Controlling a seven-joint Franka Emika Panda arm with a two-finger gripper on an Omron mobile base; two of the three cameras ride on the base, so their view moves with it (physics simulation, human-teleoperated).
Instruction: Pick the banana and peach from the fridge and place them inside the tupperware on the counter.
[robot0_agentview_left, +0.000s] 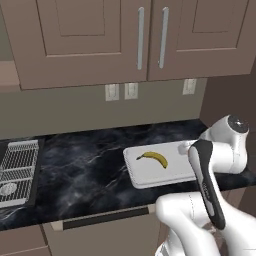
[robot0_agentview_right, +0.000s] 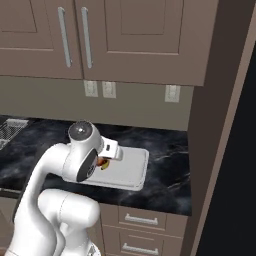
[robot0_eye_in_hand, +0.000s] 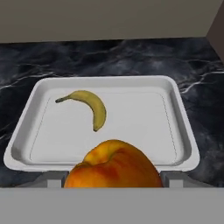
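I hold the peach (robot0_eye_in_hand: 114, 165) in the gripper (robot0_eye_in_hand: 114, 186) above the tupperware (robot0_eye_in_hand: 183, 144); released carelessly, it may roll onto the banana (robot0_eye_in_hand: 89, 105).

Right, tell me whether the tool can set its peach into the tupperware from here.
Probably yes: the tool holds the peach just above the tupperware's near rim, and the floor beside the banana lies bare.

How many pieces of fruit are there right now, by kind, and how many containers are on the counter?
Banana: 1, lying in the tupperware.
Peach: 1, held in the gripper above the tray's near rim.
Tupperware: 1, on the counter.
Total: 2 fruits, 1 container, 3 things.
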